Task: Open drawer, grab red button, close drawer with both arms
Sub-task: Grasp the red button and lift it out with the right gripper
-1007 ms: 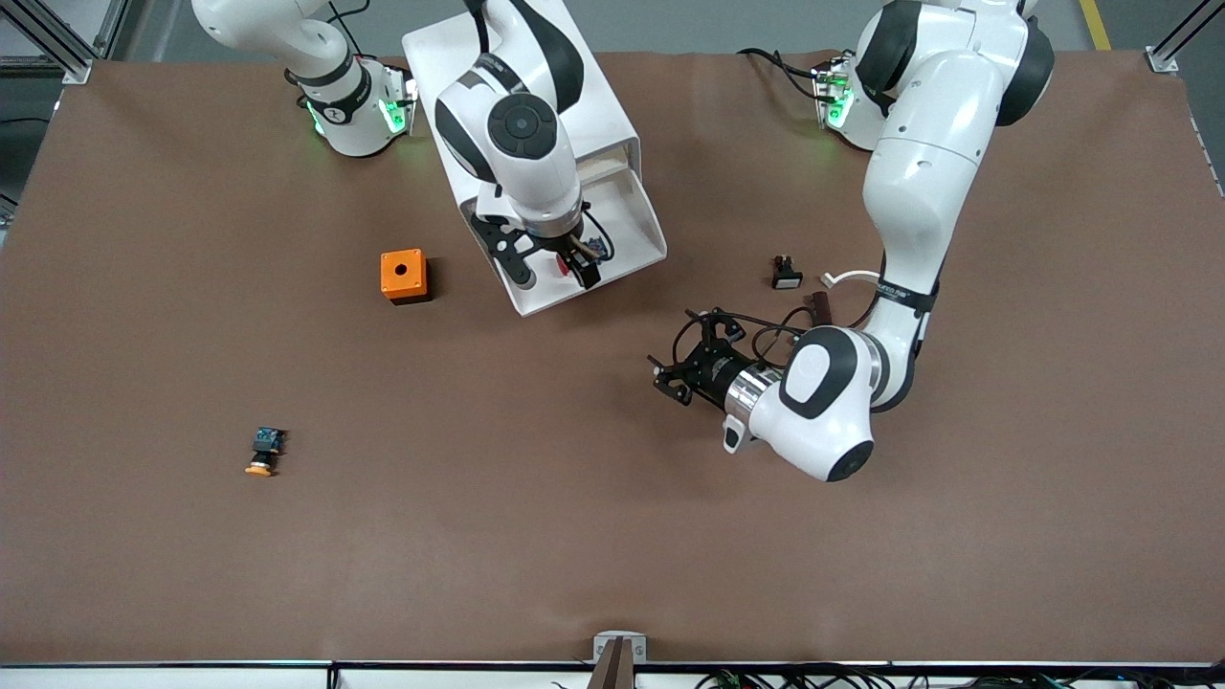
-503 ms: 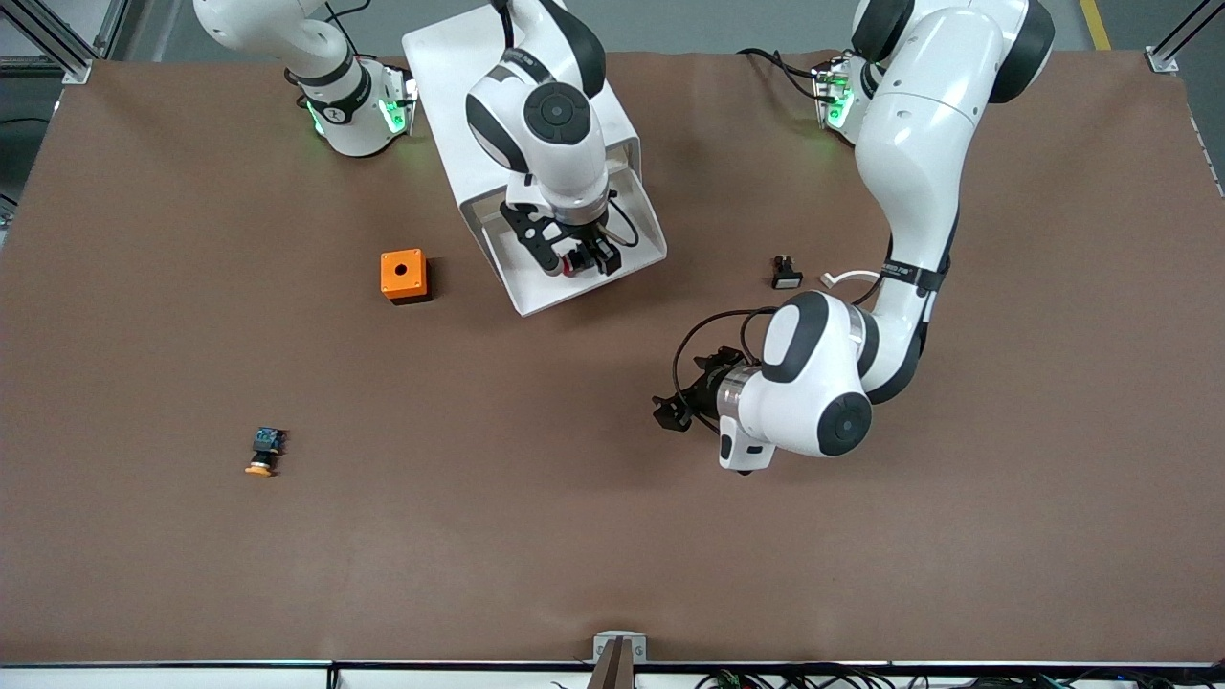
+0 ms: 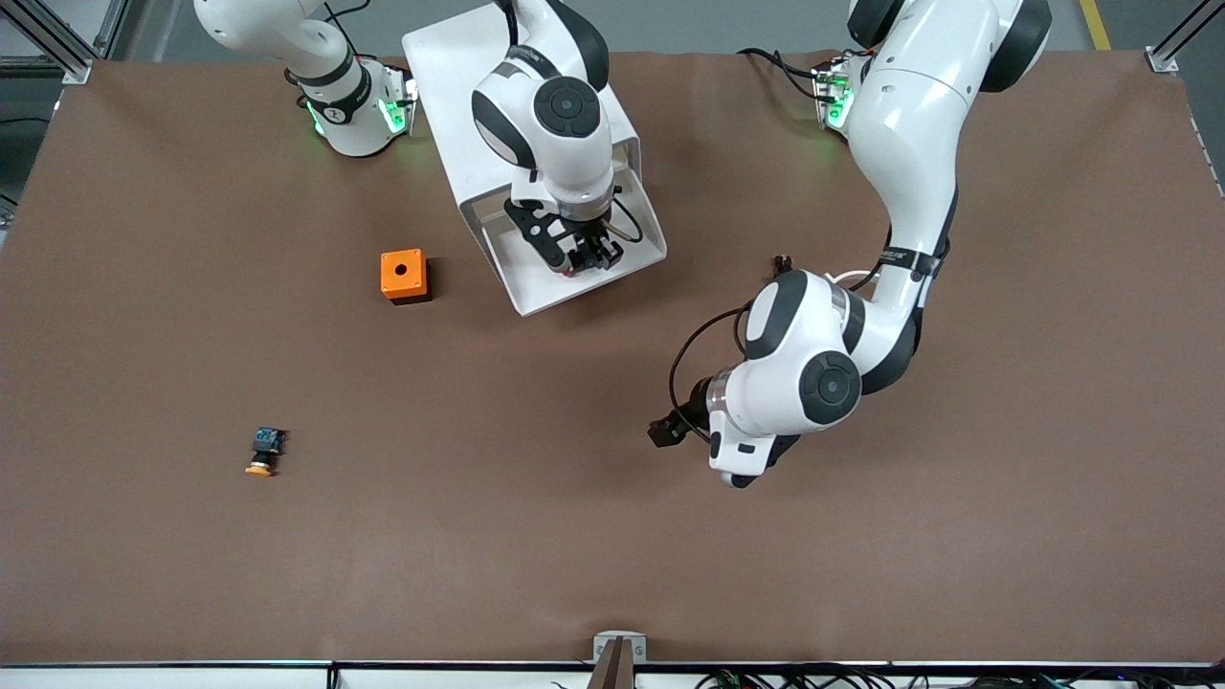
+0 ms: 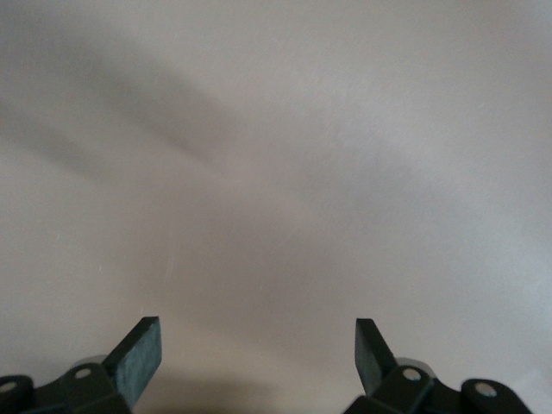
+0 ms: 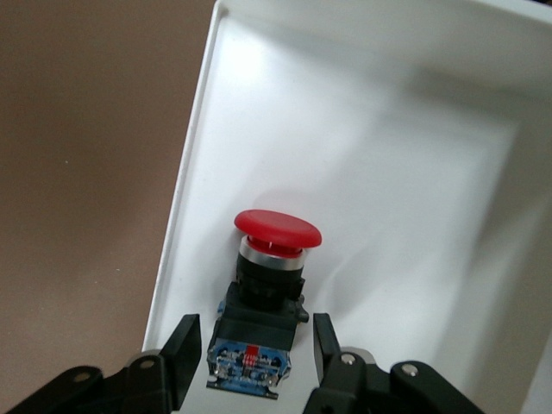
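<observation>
The white cabinet (image 3: 450,86) lies at the robots' side of the table with its drawer (image 3: 522,277) pulled out toward the front camera. The button (image 5: 278,228), with a red cap and a black body with a blue back, lies in the drawer (image 5: 388,164) near its side wall. My right gripper (image 5: 250,349) is open down in the drawer, one finger on each side of the button's body with small gaps; it also shows in the front view (image 3: 586,256). My left gripper (image 4: 259,345) is open and empty over bare table, seen in the front view (image 3: 667,431).
An orange box with a hole (image 3: 403,275) stands beside the drawer toward the right arm's end. An orange-capped button (image 3: 264,453) lies nearer the front camera. A small black part (image 3: 783,261) peeks out by the left arm's forearm.
My right gripper has turned and lowered into the drawer until its fingers straddle the button. My left arm has swung round, carrying its open gripper over table closer to the front edge.
</observation>
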`<state>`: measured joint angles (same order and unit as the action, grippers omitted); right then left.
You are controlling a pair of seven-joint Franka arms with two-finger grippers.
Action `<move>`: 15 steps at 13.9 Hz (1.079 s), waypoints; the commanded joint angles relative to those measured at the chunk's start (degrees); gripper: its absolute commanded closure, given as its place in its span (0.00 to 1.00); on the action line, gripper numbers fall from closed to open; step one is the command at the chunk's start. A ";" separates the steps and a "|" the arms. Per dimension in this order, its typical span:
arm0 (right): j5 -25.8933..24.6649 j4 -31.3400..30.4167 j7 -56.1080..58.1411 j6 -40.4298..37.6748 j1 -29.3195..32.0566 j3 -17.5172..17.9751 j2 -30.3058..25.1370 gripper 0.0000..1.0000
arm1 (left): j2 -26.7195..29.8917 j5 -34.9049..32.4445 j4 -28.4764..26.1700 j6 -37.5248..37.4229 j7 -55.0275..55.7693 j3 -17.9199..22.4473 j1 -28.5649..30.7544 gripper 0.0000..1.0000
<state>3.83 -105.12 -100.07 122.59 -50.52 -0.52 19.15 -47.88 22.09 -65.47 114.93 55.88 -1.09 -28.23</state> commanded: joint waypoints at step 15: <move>-1.46 16.27 32.83 -24.06 14.72 -0.89 -2.52 1.00 | 9.29 -17.42 -12.92 6.44 0.46 0.22 -7.46 0.00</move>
<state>2.18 -89.29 -79.29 100.33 -40.54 -2.11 18.30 -42.68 7.29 -74.06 121.13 56.14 -1.17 -35.34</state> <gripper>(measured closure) 0.537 0.000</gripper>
